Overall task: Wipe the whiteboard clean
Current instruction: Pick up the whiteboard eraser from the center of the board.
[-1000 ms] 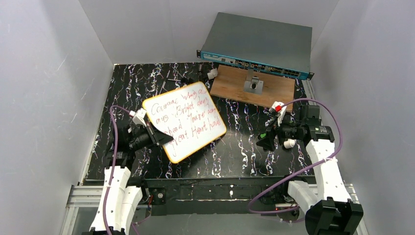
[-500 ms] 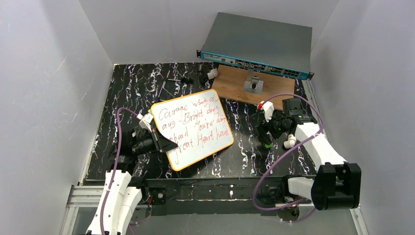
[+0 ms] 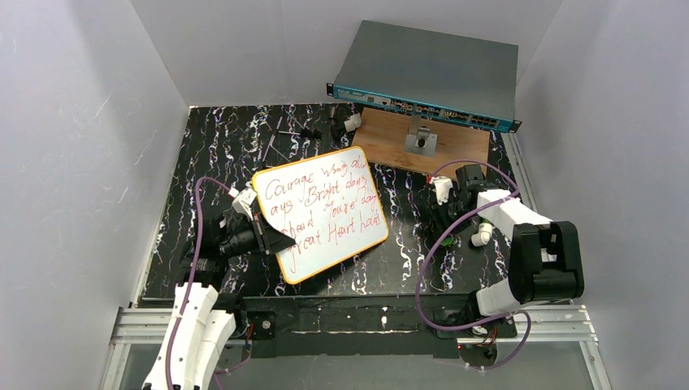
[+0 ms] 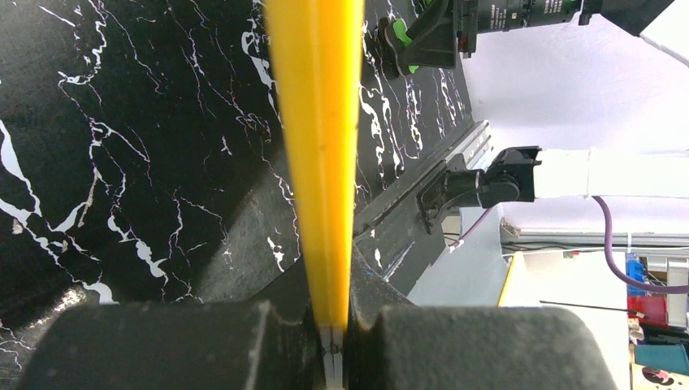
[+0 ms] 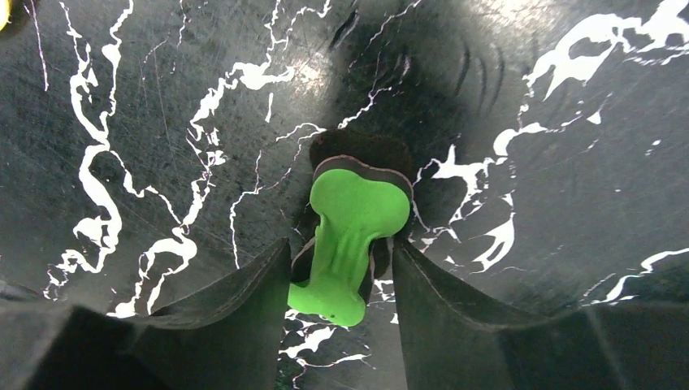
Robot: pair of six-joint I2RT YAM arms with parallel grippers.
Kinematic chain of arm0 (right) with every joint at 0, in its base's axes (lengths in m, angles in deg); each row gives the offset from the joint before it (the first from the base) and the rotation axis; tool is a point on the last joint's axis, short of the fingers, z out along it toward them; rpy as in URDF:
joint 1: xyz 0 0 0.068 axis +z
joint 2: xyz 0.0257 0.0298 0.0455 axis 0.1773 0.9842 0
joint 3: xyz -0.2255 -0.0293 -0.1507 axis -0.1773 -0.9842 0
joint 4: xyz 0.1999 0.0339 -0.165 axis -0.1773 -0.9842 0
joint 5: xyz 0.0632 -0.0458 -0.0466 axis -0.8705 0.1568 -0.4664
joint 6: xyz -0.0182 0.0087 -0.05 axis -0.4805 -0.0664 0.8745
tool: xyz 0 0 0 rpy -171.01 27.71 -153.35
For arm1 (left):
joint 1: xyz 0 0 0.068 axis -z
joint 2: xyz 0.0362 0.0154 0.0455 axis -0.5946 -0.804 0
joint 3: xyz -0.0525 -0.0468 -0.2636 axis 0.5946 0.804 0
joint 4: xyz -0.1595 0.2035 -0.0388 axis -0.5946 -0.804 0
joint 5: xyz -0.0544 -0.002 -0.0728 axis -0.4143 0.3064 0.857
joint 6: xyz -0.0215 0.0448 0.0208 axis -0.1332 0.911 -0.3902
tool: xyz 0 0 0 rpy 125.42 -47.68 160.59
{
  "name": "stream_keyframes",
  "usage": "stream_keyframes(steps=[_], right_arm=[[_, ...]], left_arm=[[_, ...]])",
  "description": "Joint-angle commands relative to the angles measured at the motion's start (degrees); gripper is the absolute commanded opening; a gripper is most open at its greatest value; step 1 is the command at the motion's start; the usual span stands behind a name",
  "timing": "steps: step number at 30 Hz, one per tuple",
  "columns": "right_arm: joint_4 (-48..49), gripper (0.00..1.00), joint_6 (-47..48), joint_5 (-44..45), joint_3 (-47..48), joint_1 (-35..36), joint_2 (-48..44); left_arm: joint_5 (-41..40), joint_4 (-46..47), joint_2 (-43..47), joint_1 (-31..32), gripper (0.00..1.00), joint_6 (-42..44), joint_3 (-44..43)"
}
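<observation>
Black white-veined tabletop (image 3: 211, 146), flat yellow-rimmed whiteboard (image 3: 321, 213) in left claw (image 4: 331, 325), green bone-shaped eraser (image 5: 353, 236)

My left gripper (image 4: 333, 329) pinches the whiteboard (image 3: 321, 213) at its near-left edge — arm stretched low. Right of the whiteboard, my right gripper (image 5: 341, 280) points down, jaws closing on a green eraser (image 5: 351, 231).
</observation>
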Motion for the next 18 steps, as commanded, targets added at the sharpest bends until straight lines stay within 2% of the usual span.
stream_keyframes(steps=[1,8,11,15,18], right_arm=[[-1.3,0.53,-2.3,-0.1,2.2,0.3,1.0],[-0.3,0.3,-3.3,1.1,3.8,0.5,4.1],[0.5,0.25,-3.4,1.6,3.7,0.5,4.5],[0.3,0.02,-2.9,1.4,4.4,0.5,5.6],[-1.6,0.01,-0.1,-1.3,5.7,0.5,4.7]], left_arm=[[2.9,4.0,1.4,0.4,0.0,2.1,-2.8],[3.2,4.3,1.9,0.5,0.0,2.1,-2.7],[3.7,5.1,2.4,0.5,0.0,1.9,-2.4],[4.4,5.6,2.5,0.7,0.0,1.6,-2.3],[4.9,6.2,2.7,1.3,0.0,1.2,-2.1]])
